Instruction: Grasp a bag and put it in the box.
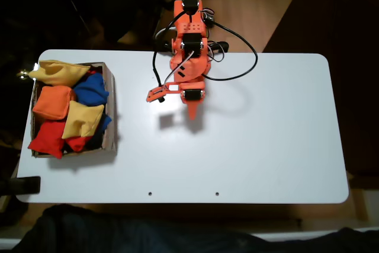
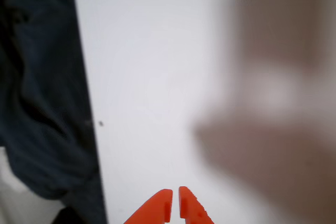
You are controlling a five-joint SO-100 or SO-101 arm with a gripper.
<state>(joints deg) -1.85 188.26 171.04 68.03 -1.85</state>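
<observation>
— How did the tool (image 2: 175, 203) stand?
— In the wrist view its two orange fingers (image 2: 157, 211) were pressed nearly together, closed, with nothing between them, above the white counter (image 2: 147, 77).
— And from the fixed view?
— The tool (image 1: 193, 111) pointed down over the counter (image 1: 249, 146), about midway between the back and front edges.
— Where was the bag (image 1: 83, 119)?
— Well apart from the tool, at the left end of the counter, lying in the box (image 1: 111, 108). It rested on the blue bags (image 1: 92, 89), just beside the orange bag (image 1: 53, 102) and touching a red bag (image 1: 48, 137). A paler yellow bag (image 1: 58, 72) lay at the box's far end.
</observation>
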